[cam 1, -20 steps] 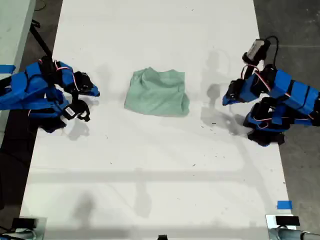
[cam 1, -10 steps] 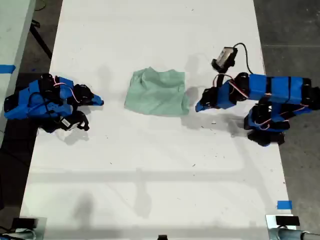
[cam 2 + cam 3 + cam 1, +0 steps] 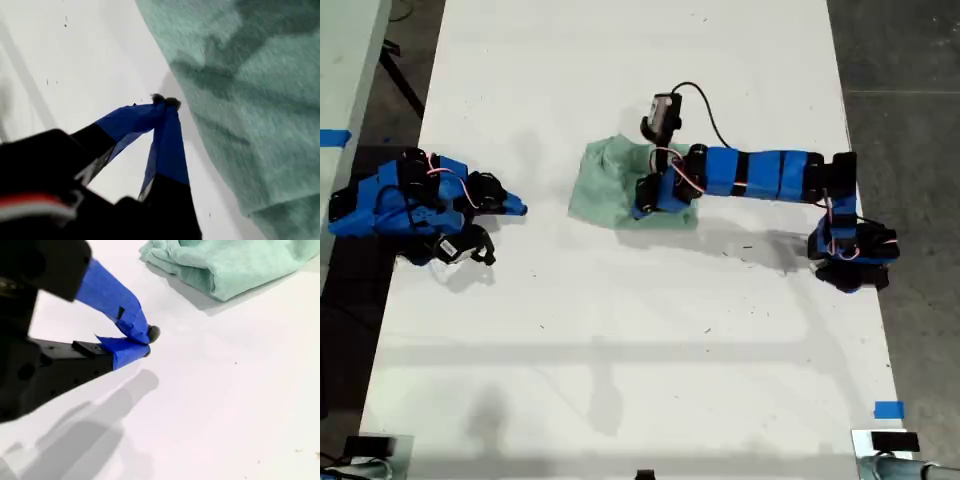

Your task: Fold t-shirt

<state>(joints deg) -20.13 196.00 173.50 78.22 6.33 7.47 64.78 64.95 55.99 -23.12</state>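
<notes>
Since the earlier frame my first end effector (image 3: 642,200), tips together, has reached over the t-shirt (image 3: 616,188); my second end effector (image 3: 518,207), tips together, sits well apart from it.

A lab or test setup is indicated: white table (image 3: 620,330), blue tape marker (image 3: 888,409), bare grey floor (image 3: 905,60).

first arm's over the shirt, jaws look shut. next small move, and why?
Probably open my first gripper and lower it onto the t-shirt's near edge: its tips are together above the bare table beside the fabric, holding nothing. My second gripper sits shut, well clear.
</notes>
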